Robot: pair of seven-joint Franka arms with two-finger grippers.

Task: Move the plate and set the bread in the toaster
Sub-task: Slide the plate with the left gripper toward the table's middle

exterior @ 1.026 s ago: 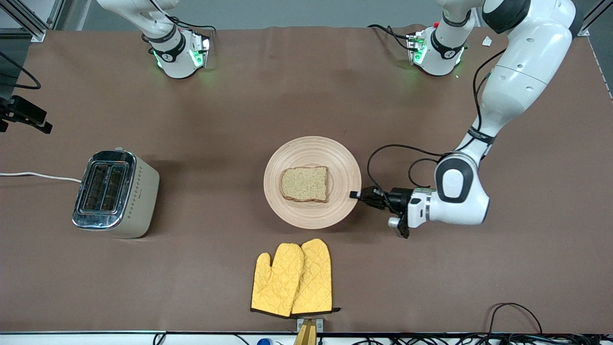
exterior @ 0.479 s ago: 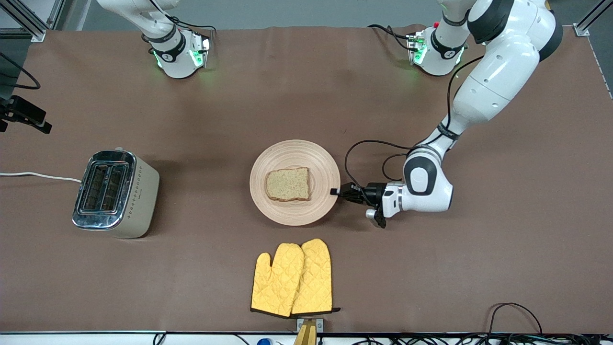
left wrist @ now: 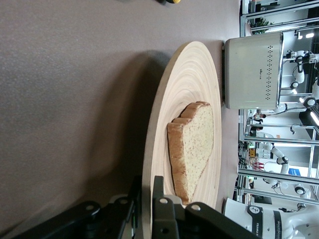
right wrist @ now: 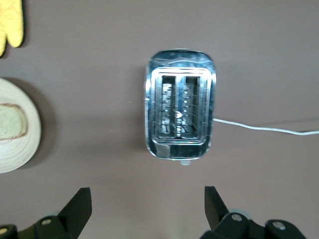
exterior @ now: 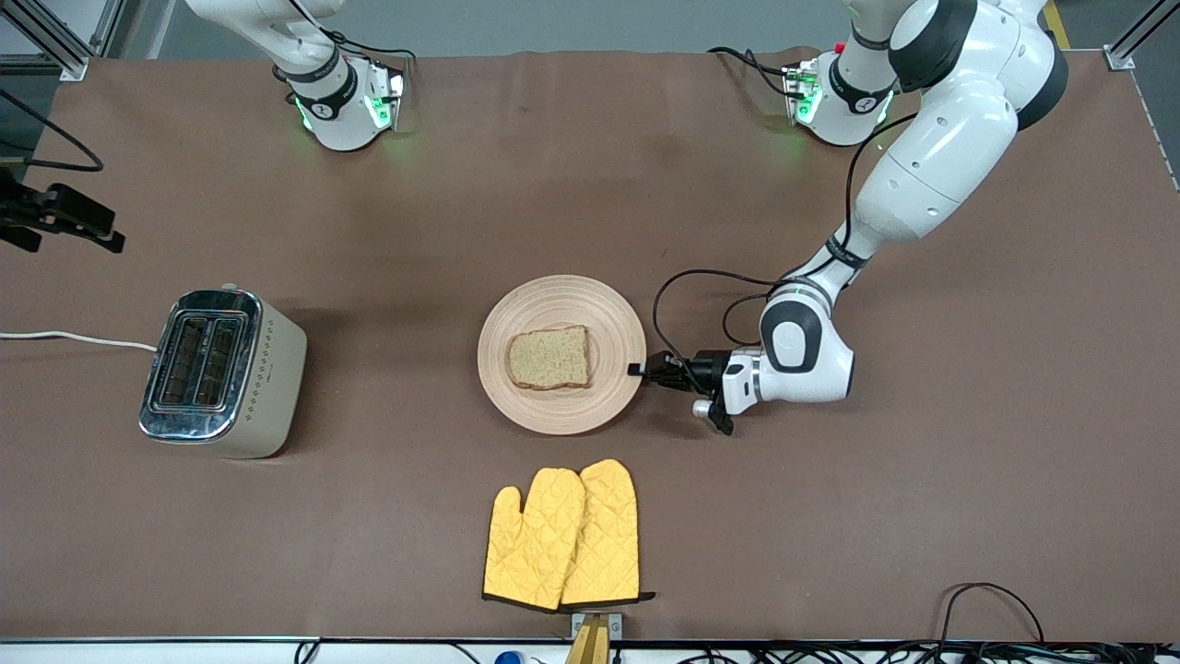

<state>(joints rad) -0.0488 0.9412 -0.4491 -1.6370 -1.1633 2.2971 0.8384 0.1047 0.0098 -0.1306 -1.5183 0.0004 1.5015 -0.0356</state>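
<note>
The pale wooden plate (exterior: 562, 300) lies mid-table with the brown bread slice (exterior: 549, 358) flat on it. My left gripper (exterior: 636, 371) is low at the plate's edge toward the left arm's end, shut on the rim. The left wrist view shows its fingers (left wrist: 147, 186) clamped on the plate (left wrist: 184, 84), with the bread (left wrist: 194, 144) close by. The beige toaster (exterior: 221, 369) stands toward the right arm's end, both slots empty. My right gripper (right wrist: 147, 199) hangs open and empty high over the table beside the toaster (right wrist: 180, 117). Part of it shows in the front view (exterior: 64, 217).
A pair of yellow oven mitts (exterior: 562, 535) lies nearer the front camera than the plate. The toaster's white cord (exterior: 74, 338) runs off the table's end. Bare brown table lies between plate and toaster.
My left gripper has slid the plate with the bread toward the toaster's end of the table. The right hand has shifted slightly above the toaster's end.
</note>
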